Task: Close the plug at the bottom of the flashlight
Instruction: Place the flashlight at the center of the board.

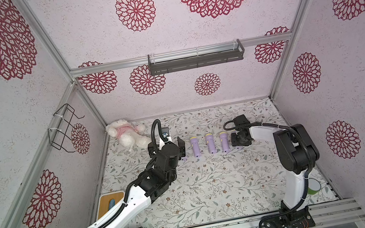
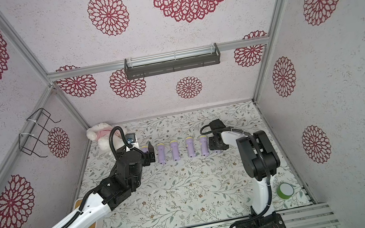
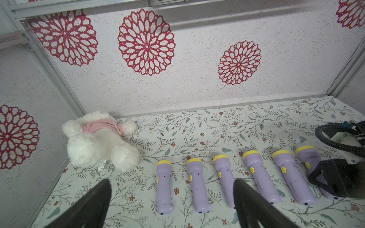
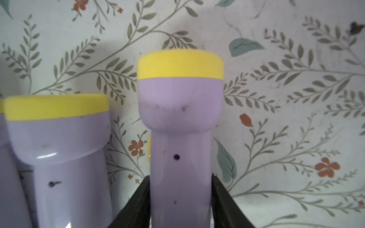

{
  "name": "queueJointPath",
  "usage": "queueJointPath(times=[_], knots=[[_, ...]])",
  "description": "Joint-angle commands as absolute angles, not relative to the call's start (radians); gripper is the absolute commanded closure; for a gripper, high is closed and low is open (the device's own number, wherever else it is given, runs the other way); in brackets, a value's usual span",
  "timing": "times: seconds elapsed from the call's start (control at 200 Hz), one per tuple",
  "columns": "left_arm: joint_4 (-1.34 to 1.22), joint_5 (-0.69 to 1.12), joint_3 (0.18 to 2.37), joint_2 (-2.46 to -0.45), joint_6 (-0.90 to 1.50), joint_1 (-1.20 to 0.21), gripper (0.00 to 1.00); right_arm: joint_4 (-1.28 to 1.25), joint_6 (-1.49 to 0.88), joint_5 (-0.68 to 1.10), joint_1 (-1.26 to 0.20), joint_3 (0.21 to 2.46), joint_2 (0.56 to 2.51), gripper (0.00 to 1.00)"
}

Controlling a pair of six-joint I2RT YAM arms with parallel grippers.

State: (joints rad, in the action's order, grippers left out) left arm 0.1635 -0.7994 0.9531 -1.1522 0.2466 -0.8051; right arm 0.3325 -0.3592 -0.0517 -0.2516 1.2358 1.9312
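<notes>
Several lavender flashlights with yellow heads lie side by side in a row on the floral table, among them flashlight (image 1: 210, 143) and flashlight (image 2: 175, 150). My right gripper (image 4: 180, 177) sits over the rightmost flashlight (image 4: 179, 118). Its black fingers (image 4: 138, 197) stand against both sides of that flashlight's body. In both top views this gripper (image 1: 240, 141) (image 2: 217, 146) covers most of that flashlight, but its bottom end peeks out. My left gripper (image 3: 171, 181) hovers open above the left end of the row (image 1: 167, 149), holding nothing. The nearer flashlights' bottom ends (image 3: 164, 211) face it.
A white plush toy (image 1: 127, 135) lies at the back left corner. A green tape roll (image 2: 285, 190) sits front right and a wooden-lidded box (image 1: 110, 201) front left. A wire basket (image 1: 65, 129) hangs on the left wall, a dark shelf (image 1: 196, 59) on the back wall.
</notes>
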Motion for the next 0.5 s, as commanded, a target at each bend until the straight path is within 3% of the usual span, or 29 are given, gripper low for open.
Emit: queueJointPath(times=[0.0, 0.495], knots=[[0.171, -0.822, 0.982, -1.154, 0.253, -0.805, 0.03, 0.355, -0.364, -0.057, -0.255, 1.229, 1.9, 0.48], [0.172, -0.828, 0.981, -1.153, 0.252, -0.809, 0.03, 0.37, -0.369, -0.066, -0.255, 1.236, 1.861, 0.32]])
